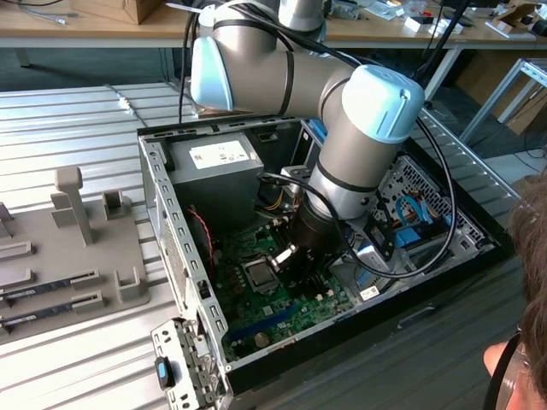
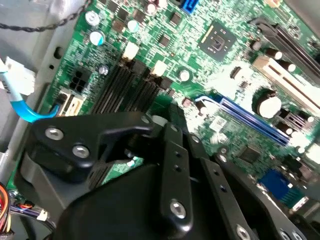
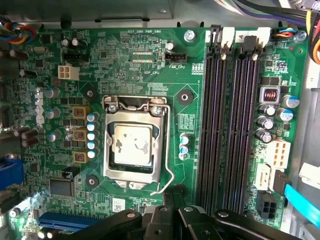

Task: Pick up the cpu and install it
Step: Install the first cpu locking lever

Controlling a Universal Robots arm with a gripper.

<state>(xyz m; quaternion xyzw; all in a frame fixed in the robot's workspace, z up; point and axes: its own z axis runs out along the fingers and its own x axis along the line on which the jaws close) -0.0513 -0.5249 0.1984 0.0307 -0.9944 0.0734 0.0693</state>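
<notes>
One cpu [image 3: 131, 145] in case [image 1: 171, 231] on ribbed metal table [image 1: 77, 107]

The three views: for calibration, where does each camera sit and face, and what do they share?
Exterior view: off the arm, high, looking down into the open case; the arm reaches in.
First wrist view: on the wrist, squarely facing the cpu in its socket; claw in foreground.
Second wrist view: on the wrist, slanting across the motherboard past the claw.
Both wrist views share the memory slots.

Open PC case [image 1: 167, 213] on slatted surface [image 1: 68, 120]: grey PSU [image 1: 214, 184], green mobo [image 3: 150, 55] w/ black RAM slots [image 3: 216, 125] inside. Grey jig [image 1: 77, 248] at exterior view's left.
</notes>
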